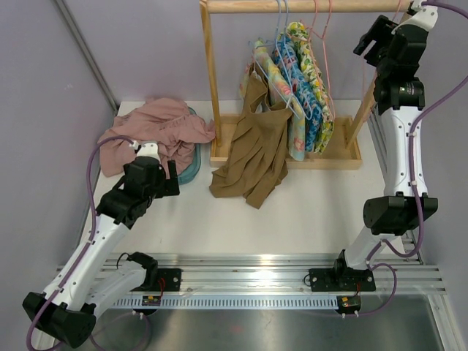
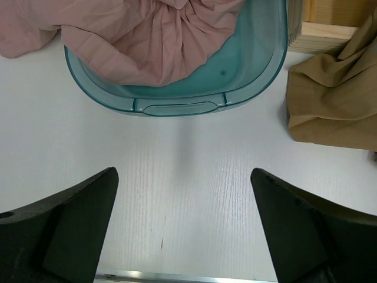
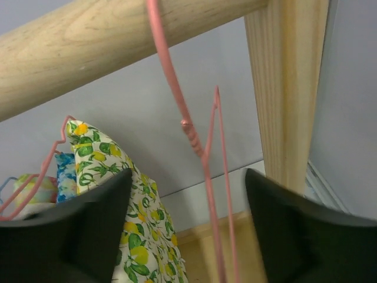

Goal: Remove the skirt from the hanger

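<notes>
So the brown skirt is hooked on a hanger at the left end of the row, its bottom half slumped on the table. The right gripper is up at the rail, jaws apart, with a pink hanger right between them. If it shuts there I reckon it snags the wrong hanger. The left gripper sits low by the tub, jaws wide too. A sloppy tug on the skirt could drag its floral neighbours off as well.
</notes>
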{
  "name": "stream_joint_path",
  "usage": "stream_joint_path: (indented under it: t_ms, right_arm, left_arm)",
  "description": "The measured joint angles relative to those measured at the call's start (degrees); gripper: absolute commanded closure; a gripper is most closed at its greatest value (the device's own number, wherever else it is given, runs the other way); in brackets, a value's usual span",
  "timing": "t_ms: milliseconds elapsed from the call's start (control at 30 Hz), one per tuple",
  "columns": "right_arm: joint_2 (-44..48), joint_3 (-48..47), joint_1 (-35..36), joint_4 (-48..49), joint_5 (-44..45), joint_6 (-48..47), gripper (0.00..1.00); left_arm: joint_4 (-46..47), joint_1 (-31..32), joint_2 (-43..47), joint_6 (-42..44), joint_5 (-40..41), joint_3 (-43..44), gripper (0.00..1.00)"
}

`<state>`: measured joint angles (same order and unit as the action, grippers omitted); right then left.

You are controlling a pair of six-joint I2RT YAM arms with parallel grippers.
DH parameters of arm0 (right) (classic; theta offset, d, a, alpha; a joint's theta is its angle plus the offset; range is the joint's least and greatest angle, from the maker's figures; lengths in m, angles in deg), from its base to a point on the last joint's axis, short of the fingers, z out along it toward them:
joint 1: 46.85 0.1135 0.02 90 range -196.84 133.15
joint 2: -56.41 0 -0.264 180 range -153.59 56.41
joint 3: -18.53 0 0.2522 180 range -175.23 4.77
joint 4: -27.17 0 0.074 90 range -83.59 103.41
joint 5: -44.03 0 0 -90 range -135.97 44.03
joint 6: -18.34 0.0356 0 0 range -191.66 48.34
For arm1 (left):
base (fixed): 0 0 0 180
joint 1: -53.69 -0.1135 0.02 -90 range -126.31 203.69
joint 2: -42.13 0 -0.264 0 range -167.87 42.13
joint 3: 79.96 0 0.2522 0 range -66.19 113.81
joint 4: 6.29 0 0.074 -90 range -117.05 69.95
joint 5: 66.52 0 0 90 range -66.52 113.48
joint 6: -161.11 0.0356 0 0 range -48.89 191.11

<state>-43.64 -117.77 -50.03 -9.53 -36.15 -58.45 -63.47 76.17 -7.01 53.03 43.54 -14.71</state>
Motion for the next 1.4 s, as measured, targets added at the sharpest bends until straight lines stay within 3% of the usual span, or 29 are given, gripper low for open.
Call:
stream_joint_path:
  t_ms: [233, 733, 1233, 1300, 1400]
  right_arm:
    - [2.12, -0.04, -0.22, -3.96, -1.22, 1.29, 0.01]
    - [7.98, -0.90, -0.17, -7.02, -22.12, 6.62, 0.07]
    - [1.36, -1.05, 3.72, -8.35, -27.28, 8.00, 0.18]
    - [0.59, -1.05, 4.90, -8.72, -27.28, 8.00, 0.22]
    - [-0.11, -1.05, 6.03, -8.44, -26.93, 8.02, 0.36]
  left_arm:
    - [-0.33, 0.15, 0.02, -0.09, 0.04, 0.02, 0.01]
    - [-5.40, 4.15, 8.07, -4.02, 2.54, 0.13, 0.01]
    - [-5.97, 4.17, 8.22, -4.48, 3.26, -0.50, 0.01]
    - [-5.97, 4.17, 8.22, -4.46, 3.32, -0.50, 0.01]
    - [-5.97, 4.17, 8.22, -4.46, 3.39, -0.50, 0.01]
